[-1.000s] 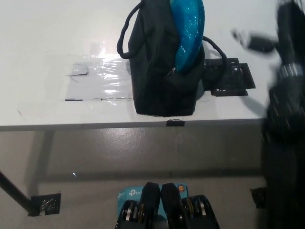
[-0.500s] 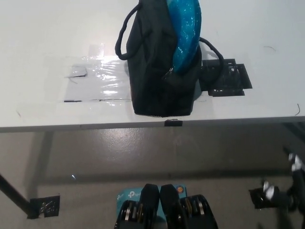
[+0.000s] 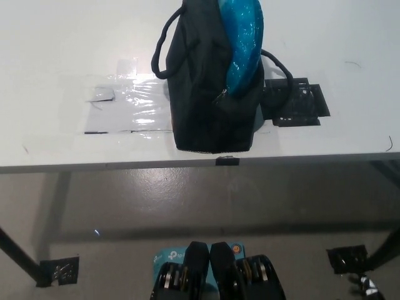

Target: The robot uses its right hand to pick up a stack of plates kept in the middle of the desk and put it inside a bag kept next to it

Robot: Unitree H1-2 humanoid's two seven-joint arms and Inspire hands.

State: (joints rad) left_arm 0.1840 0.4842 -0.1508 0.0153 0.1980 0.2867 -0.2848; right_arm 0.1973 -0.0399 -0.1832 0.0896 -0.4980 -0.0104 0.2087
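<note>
A black bag stands on the white desk, near its front edge. A stack of blue plates in shiny wrap sits in the bag's open top, leaning along its right side. Only a small dark tip of my right hand shows at the picture's bottom right corner, far below the desk. How its fingers stand is not visible. My left hand is out of view.
A patch of shiny clear tape lies left of the bag. A flat black marker patch lies to the bag's right. Table legs with black foot plates stand on the grey floor below.
My right arm has dropped from beside the bag at the desk's right, down past the desk edge, to the bottom right corner. The bag and plates have stayed put.
</note>
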